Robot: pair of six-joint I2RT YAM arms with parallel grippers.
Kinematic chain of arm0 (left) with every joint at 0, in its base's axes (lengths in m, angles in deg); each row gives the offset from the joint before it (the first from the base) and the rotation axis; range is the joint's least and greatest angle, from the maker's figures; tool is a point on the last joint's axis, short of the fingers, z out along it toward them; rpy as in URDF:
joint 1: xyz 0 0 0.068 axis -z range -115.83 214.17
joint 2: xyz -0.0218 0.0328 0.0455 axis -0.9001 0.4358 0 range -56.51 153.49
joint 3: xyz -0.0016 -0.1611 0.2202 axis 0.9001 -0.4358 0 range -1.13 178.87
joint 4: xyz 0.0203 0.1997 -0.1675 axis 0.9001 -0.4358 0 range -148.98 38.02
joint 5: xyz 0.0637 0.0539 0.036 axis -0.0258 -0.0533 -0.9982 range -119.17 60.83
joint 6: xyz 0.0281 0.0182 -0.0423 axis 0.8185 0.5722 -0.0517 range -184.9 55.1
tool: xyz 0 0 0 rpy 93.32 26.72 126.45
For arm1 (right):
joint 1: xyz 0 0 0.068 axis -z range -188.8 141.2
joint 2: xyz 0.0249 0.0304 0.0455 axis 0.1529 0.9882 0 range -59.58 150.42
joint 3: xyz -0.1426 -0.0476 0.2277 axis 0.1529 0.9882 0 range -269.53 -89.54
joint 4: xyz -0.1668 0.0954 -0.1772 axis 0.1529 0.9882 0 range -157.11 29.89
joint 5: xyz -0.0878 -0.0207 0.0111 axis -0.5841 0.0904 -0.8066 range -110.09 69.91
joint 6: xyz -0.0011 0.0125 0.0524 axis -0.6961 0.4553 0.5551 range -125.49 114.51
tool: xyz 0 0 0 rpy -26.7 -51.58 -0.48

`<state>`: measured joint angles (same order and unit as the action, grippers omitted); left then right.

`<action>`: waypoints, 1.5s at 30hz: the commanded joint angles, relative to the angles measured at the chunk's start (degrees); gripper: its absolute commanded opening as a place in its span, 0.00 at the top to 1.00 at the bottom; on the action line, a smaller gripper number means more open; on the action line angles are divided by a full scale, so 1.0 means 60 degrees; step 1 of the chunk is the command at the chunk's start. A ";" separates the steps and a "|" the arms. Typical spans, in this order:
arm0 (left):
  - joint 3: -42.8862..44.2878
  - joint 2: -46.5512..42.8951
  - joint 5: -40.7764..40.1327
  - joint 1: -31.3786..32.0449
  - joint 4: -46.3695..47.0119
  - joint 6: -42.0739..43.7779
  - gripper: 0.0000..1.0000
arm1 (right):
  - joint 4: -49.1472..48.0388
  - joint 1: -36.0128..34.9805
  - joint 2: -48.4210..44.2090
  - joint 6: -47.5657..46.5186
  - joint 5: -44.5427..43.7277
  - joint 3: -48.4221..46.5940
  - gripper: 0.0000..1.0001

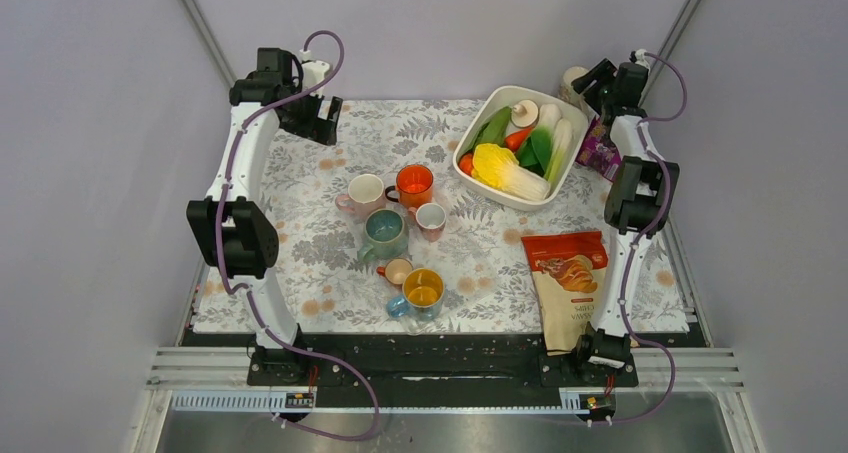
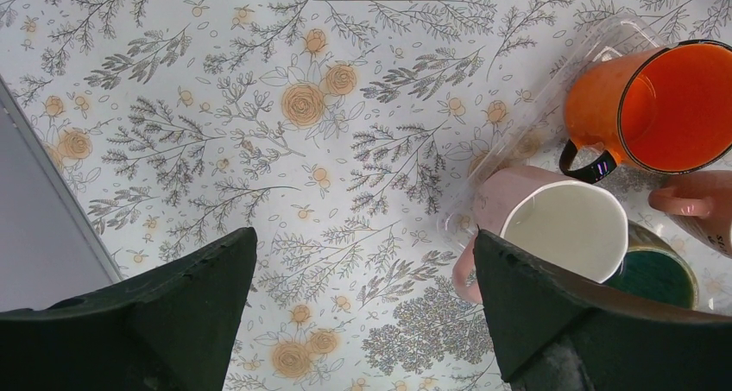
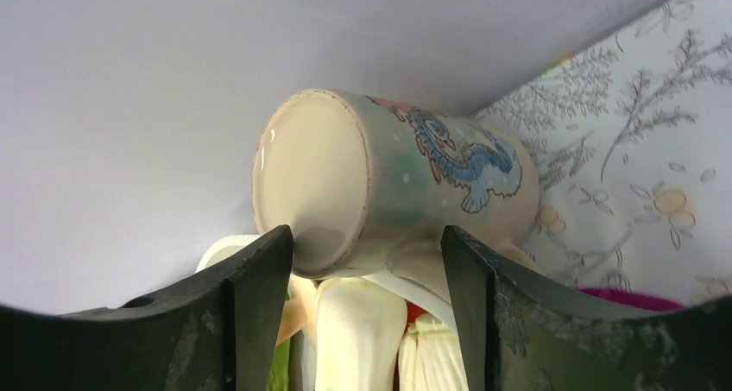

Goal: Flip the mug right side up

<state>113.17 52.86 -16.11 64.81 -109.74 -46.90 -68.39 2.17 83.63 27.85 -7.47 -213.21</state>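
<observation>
Covering the table is a floral cloth, grey leaves w/ orange roses. Pale grey walls close in on 3 sides, w/ metal posts running up the far corners. The mug, cream w/ a blue dragon, sits in the far right corner against the wall, behind the white veg tub. Its base is turned up toward the wrist camera. The right claw hangs over it, fingers spread either side; can't tell if they touch it. The left claw hovers at the far left over the cloth, fingers wide apart, just beside a pink mug and an orange mug, both mouth up. A chips bag lies near the right arm's base.
</observation>
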 commanded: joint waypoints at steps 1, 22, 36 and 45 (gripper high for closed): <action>0.0462 0.0045 0.0280 -0.0061 0.0230 -0.0098 0.01 | 0.1812 -0.0201 -0.1023 -0.0717 -0.0544 0.0898 0.29; 0.0725 0.0144 0.0548 -0.0107 0.0273 -0.0209 0.01 | 0.4213 -0.0041 -0.0125 -0.2491 -0.0108 -0.1898 0.21; 0.0759 0.0227 0.0655 -0.0107 0.0283 -0.0239 0.01 | 0.4005 -0.0040 -0.1062 -0.2902 0.0073 -0.1089 0.06; 0.0797 0.0184 0.0576 -0.0107 0.0283 -0.0194 0.01 | 0.4208 0.0029 -0.0608 -0.2833 -0.1149 -0.2032 0.09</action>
<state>115.31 54.36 -13.75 64.53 -109.32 -47.84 -43.73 1.84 81.25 10.83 -10.88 -219.57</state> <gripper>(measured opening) 0.988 0.920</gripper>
